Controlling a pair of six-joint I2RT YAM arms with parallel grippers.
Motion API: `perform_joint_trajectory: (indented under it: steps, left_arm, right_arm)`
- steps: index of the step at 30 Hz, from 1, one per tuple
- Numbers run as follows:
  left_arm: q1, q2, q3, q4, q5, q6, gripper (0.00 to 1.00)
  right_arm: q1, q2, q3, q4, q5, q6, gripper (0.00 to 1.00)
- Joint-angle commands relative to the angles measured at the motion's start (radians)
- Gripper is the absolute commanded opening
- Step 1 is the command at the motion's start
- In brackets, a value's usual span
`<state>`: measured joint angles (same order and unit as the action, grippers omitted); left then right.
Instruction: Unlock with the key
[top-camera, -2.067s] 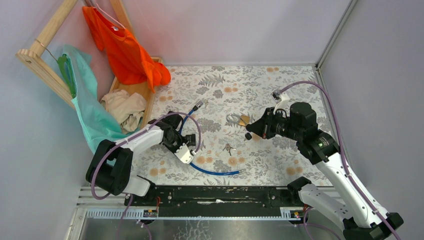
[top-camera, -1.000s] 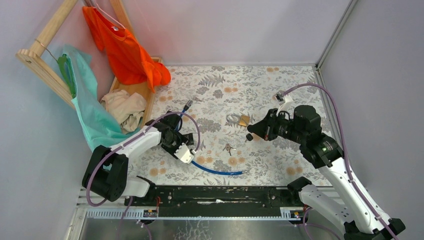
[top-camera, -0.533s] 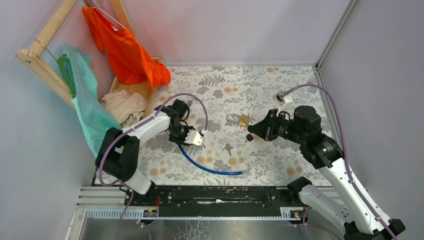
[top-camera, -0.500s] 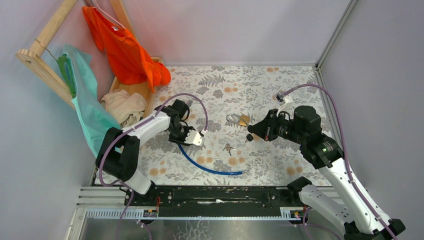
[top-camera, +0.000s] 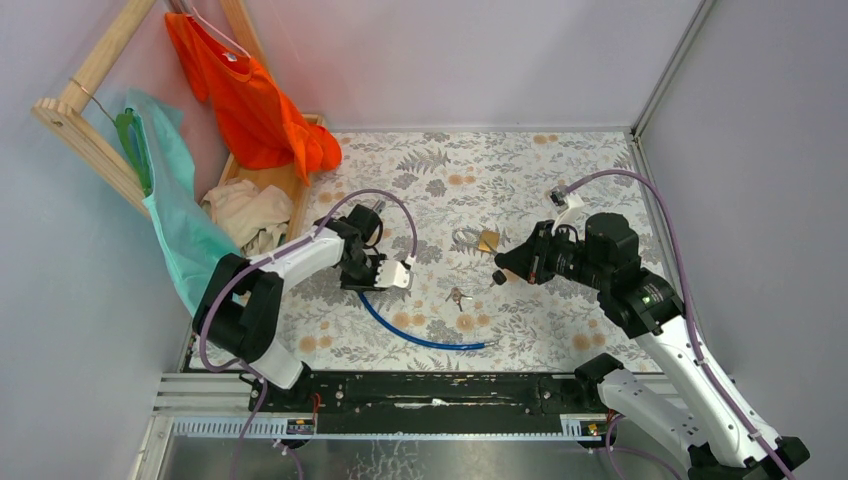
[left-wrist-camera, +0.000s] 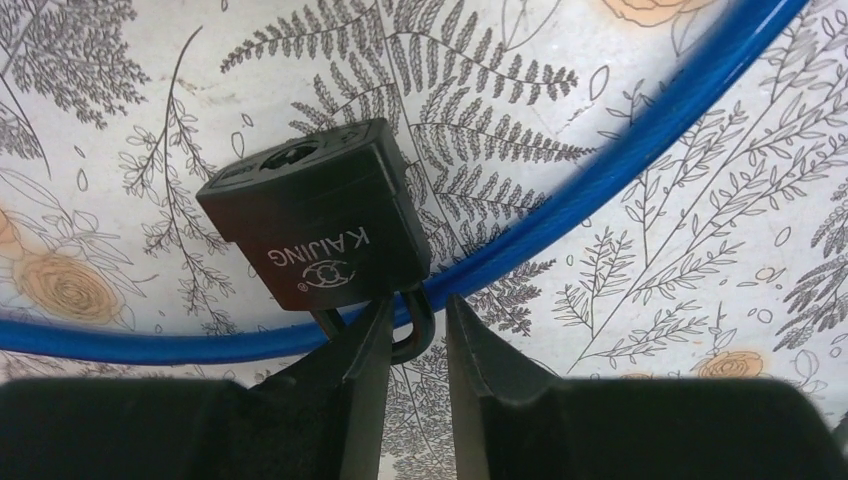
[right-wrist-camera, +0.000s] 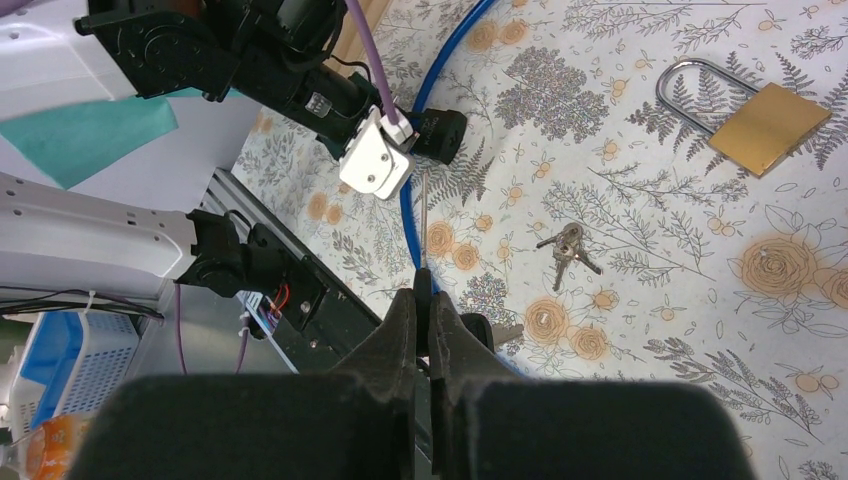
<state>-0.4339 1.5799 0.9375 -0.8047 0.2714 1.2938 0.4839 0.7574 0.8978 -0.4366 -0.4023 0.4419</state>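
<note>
A black padlock (left-wrist-camera: 315, 230) marked KAIJING lies on the floral table, its shackle (left-wrist-camera: 418, 330) looped round a blue cable (left-wrist-camera: 600, 175). My left gripper (left-wrist-camera: 417, 305) straddles one leg of that shackle. The leg rests against one finger, and a gap shows to the other. In the right wrist view the same padlock (right-wrist-camera: 441, 135) sits just past the left gripper's white mount. My right gripper (right-wrist-camera: 423, 290) is shut on the key's black head, and the thin silver blade (right-wrist-camera: 423, 215) sticks out ahead. It hovers right of centre (top-camera: 503, 268). A second black-headed key (right-wrist-camera: 495, 332) dangles beside it.
A brass padlock (top-camera: 488, 240) lies at mid-table with a bunch of small silver keys (top-camera: 458, 295) just in front of it. The blue cable (top-camera: 415, 338) curves toward the near edge. A wooden rack with orange and teal clothes (top-camera: 250, 100) stands at the left.
The left gripper turned at the black padlock, and its jaws narrowed around the shackle. The right arm with the key has barely moved.
</note>
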Motion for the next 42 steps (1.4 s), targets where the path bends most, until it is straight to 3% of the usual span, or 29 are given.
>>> perform_joint_trajectory:
  steps: [1,6,16,24,27,31,42]
  left_arm:
    - [-0.008,0.026,0.031,0.065,0.013,-0.162,0.31]
    - [-0.008,0.044,0.063,0.018,0.048,-0.246,0.32]
    - [-0.053,-0.006,-0.027,0.148,-0.070,-0.467,0.28]
    - [-0.109,-0.054,-0.108,0.246,-0.189,-0.552,0.28]
    - [-0.109,-0.054,-0.114,0.273,-0.241,-0.576,0.20]
    - [-0.141,-0.075,-0.086,0.238,-0.295,-0.615,0.07]
    - [-0.328,-0.140,0.036,0.056,-0.456,-0.680,0.04]
  right_arm:
    - [-0.004,-0.018,-0.006,0.035,0.002,0.004,0.00]
    - [-0.003,-0.027,-0.010,0.032,0.002,0.005,0.00]
    - [-0.004,-0.036,-0.011,0.028,-0.001,0.000,0.00]
    - [-0.004,-0.042,-0.016,0.032,-0.004,0.008,0.00]
    - [-0.004,-0.049,-0.014,0.031,-0.003,0.010,0.00]
    - [-0.004,-0.061,-0.010,0.022,0.003,0.010,0.00]
    - [-0.004,-0.086,0.003,0.011,0.000,0.011,0.00]
